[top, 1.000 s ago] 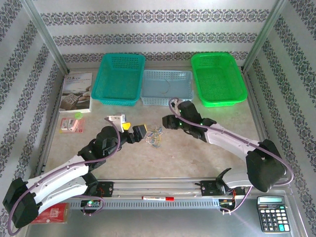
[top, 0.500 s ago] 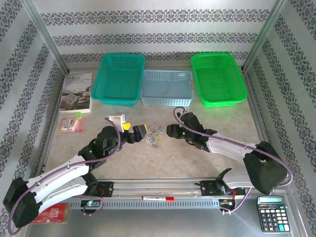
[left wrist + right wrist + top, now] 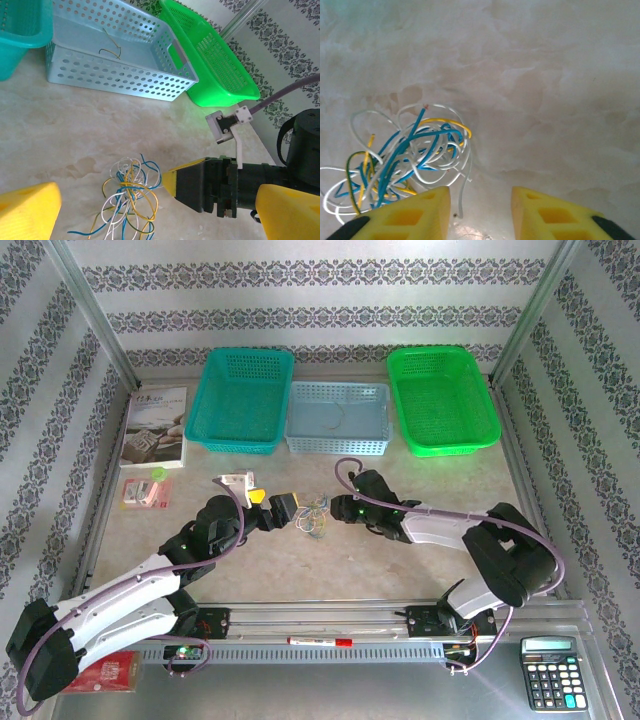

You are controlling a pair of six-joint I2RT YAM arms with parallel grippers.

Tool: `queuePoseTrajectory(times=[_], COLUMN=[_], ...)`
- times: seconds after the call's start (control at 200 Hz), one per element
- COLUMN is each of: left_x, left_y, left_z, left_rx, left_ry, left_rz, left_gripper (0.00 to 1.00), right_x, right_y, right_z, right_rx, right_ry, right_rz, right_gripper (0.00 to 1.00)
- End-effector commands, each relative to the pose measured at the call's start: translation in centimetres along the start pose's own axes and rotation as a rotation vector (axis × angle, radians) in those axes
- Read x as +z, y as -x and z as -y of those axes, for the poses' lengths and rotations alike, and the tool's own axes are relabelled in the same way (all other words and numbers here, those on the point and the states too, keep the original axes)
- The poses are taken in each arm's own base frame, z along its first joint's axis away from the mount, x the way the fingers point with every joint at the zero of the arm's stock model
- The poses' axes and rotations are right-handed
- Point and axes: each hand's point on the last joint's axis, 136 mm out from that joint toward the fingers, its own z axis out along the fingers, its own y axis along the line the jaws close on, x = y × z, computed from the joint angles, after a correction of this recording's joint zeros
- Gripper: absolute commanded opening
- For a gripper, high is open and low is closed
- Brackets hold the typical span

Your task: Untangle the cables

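Though the cables point(image 3: 315, 517) lie in the same curly heap on the table point(image 3: 300, 565), between the two arms, the right gripper point(image 3: 337, 510) has come in from farther back and now sits just beside them. Its yellow fingers point(image 3: 415, 215) are a little apart, and the end of one white strand point(image 3: 462, 197) lies by the gap. The left gripper point(image 3: 276, 504) has not moved. It waits on the heap's other side with its fingers wide apart.

White, blue and yellow cables point(image 3: 405, 155), teal basket point(image 3: 240, 445), pale blue basket point(image 3: 337, 445), green basket point(image 3: 450, 445), marbled beige table point(image 3: 400, 570)
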Motion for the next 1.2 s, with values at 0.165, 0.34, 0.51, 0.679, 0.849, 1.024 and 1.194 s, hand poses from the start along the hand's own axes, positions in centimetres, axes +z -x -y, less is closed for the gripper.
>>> queuePoseTrajectory(times=[0.165,0.34,0.51,0.679,0.849,1.024,1.194], left_x=[0.1,0.0,0.0,0.2,0.4,0.7,2.0], left_y=[0.0,-0.4,-1.1,-1.6,-1.9,-2.0,-2.9], left_z=[0.7,0.4,-0.2,-0.7,-0.7,0.4,1.7], left_rx=[-0.012,-0.003,0.018,0.045,0.107,0.180,0.244], left_ry=[-0.030,-0.021,-0.008,-0.001,-0.006,-0.056,-0.115], left_rz=[0.003,-0.007,-0.021,-0.022,-0.032,-0.050,-0.113], left_gripper=[1.00,1.00,1.00,1.00,1.00,1.00,1.00], right_x=[0.2,-2.4,-7.5,-11.3,-12.1,-12.6,-13.5], right_y=[1.9,3.5,5.7,7.1,7.5,7.9,8.2], right_z=[-2.0,-4.1,-8.1,-10.6,-11.9,-12.7,-13.8], right_rx=[-0.049,-0.106,-0.150,-0.194,-0.196,-0.194,-0.198], right_ry=[0.046,0.088,0.187,0.235,0.281,0.312,0.344], right_rz=[0.036,0.066,0.151,0.225,0.226,0.229,0.241], right_gripper=[0.04,0.00,0.00,0.00,0.00,0.00,0.00])
